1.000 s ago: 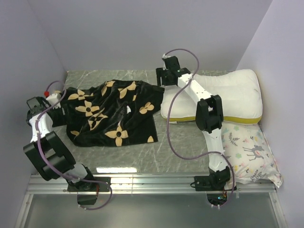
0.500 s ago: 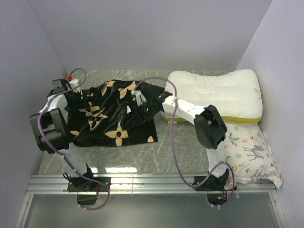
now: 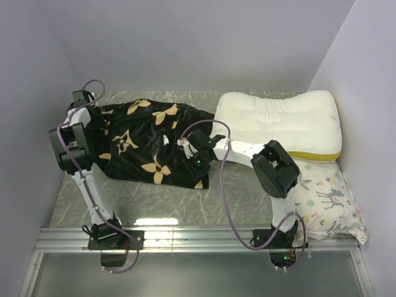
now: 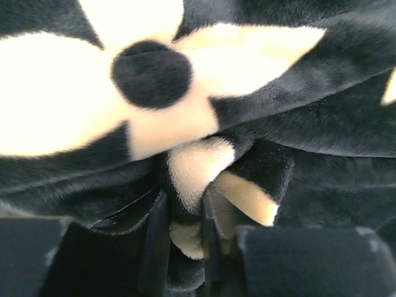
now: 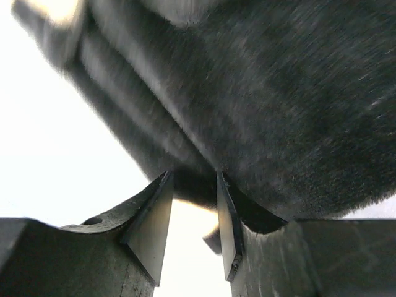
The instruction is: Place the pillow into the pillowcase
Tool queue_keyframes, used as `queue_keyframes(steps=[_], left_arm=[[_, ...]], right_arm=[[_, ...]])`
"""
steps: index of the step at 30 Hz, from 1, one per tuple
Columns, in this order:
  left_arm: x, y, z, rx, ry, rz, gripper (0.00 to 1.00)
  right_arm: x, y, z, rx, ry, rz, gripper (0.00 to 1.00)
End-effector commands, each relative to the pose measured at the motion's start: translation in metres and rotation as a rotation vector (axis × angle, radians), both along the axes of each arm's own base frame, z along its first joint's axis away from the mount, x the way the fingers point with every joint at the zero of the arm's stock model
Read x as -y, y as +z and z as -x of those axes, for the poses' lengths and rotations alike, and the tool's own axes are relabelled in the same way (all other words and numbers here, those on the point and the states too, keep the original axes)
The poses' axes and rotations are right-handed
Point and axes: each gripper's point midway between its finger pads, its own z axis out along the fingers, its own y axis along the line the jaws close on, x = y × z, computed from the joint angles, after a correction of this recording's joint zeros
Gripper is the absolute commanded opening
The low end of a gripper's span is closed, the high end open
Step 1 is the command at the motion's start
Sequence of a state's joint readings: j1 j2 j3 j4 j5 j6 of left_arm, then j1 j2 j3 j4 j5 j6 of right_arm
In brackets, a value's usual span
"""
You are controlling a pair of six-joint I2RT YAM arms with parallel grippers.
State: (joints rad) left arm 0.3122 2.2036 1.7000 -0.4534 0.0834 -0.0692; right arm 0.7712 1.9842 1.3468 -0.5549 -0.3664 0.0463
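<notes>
Left gripper closed narrowly on the flower-print pillowcase (image 3: 145,142), centre-left of the frame.
The left gripper (image 4: 179,216) pinches a plush fold; the right gripper (image 5: 193,204) seems partly open around its blurred hem. The pillow (image 3: 278,117) lies just beside, upper right.

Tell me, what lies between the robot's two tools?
The black flowered pillowcase, spread from left tool to right tool; the top view shows it.

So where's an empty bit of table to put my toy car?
The best bare bit of table is the front strip between the black pillowcase and the metal rail. A thin strip also runs behind the pillowcase, by the back wall. The right side is crowded: white pillow, deer pillow and an arm.
</notes>
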Motion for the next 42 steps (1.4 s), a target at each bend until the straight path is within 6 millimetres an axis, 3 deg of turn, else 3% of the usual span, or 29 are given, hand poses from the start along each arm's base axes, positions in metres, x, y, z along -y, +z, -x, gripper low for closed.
queue_keyframes(steps=[1, 2, 3, 4, 5, 6, 8, 9, 11, 12, 13, 14, 15, 16, 17, 18, 22, 23, 24, 27, 29, 32, 33, 38, 42], left_arm=[[-0.041, 0.008, -0.009, 0.002, 0.136, -0.049, 0.31], [-0.025, 0.011, -0.014, 0.021, 0.06, 0.019, 0.35], [-0.016, 0.016, -0.014, 0.03, 0.006, 0.046, 0.47], [-0.004, 0.027, -0.01, 0.054, -0.086, 0.061, 0.54], [0.014, 0.038, -0.009, 0.093, -0.186, 0.103, 0.61], [0.023, 0.048, -0.005, 0.123, -0.238, 0.121, 0.72], [0.04, 0.074, 0.013, 0.167, -0.329, 0.123, 0.78], [0.051, 0.085, 0.02, 0.191, -0.374, 0.155, 0.82], [0.061, 0.11, 0.039, 0.214, -0.408, 0.145, 0.84], [0.064, 0.118, 0.044, 0.227, -0.414, 0.141, 0.86], [0.069, 0.132, 0.052, 0.252, -0.42, 0.125, 0.99], [0.072, 0.138, 0.056, 0.265, -0.425, 0.109, 0.99], [0.075, 0.136, 0.062, 0.254, -0.418, 0.081, 0.99], [0.076, 0.155, 0.065, 0.295, -0.413, 0.039, 0.99], [0.078, 0.163, 0.065, 0.317, -0.407, 0.013, 0.99], [0.08, 0.164, 0.069, 0.319, -0.393, 0.003, 0.99], [0.09, 0.186, 0.074, 0.359, -0.366, -0.063, 0.99], [0.089, 0.183, 0.078, 0.331, -0.352, -0.062, 0.99], [0.09, 0.185, 0.078, 0.328, -0.348, -0.061, 0.99], [0.092, 0.183, 0.084, 0.303, -0.362, -0.051, 0.99], [0.103, 0.187, 0.089, 0.313, -0.43, -0.028, 0.99], [0.117, 0.183, 0.1, 0.287, -0.543, -0.004, 0.99], [0.125, 0.186, 0.102, 0.297, -0.607, 0.011, 0.99], [0.146, 0.169, 0.109, 0.239, -0.705, 0.109, 0.99], [0.155, 0.166, 0.103, 0.244, -0.729, 0.133, 0.99]], right_arm=[[0.049, -0.012, 0.049, -0.117, 0.087, 0.104, 0.43], [0.046, -0.003, 0.055, -0.131, 0.108, 0.061, 0.49], [0.045, 0.007, 0.058, -0.118, 0.128, 0.038, 0.53], [0.042, 0.032, 0.052, -0.045, 0.152, -0.018, 0.57], [0.038, 0.051, 0.044, 0.011, 0.155, -0.051, 0.67], [0.038, 0.082, 0.032, 0.114, 0.138, -0.097, 0.72], [0.046, 0.119, 0.006, 0.231, 0.086, -0.141, 0.88], [0.051, 0.153, -0.009, 0.322, 0.053, -0.182, 0.93], [0.081, 0.186, -0.053, 0.441, -0.063, -0.181, 0.98], [0.096, 0.193, -0.069, 0.468, -0.118, -0.161, 0.98], [0.11, 0.195, -0.086, 0.501, -0.174, -0.123, 0.98], [0.129, 0.206, -0.109, 0.541, -0.26, -0.097, 0.98], [0.136, 0.194, -0.124, 0.522, -0.303, -0.052, 0.98], [0.143, 0.192, -0.136, 0.507, -0.388, -0.023, 0.98], [0.154, 0.211, -0.159, 0.561, -0.472, 0.004, 0.98], [0.155, 0.186, -0.165, 0.487, -0.476, 0.069, 0.99], [0.161, 0.168, -0.209, 0.465, -0.608, 0.183, 1.0], [0.164, 0.179, -0.223, 0.499, -0.653, 0.198, 1.0], [0.166, 0.152, -0.226, 0.439, -0.659, 0.249, 1.0], [0.165, 0.129, -0.233, 0.424, -0.633, 0.267, 1.0], [0.174, 0.12, -0.232, 0.442, -0.515, 0.306, 1.0], [0.185, 0.135, -0.225, 0.421, -0.361, 0.236, 1.0], [0.189, 0.156, -0.224, 0.467, -0.333, 0.197, 1.0], [0.214, 0.191, -0.228, 0.637, -0.059, 0.232, 1.0], [0.229, 0.168, -0.23, 0.551, 0.05, 0.218, 1.0]])
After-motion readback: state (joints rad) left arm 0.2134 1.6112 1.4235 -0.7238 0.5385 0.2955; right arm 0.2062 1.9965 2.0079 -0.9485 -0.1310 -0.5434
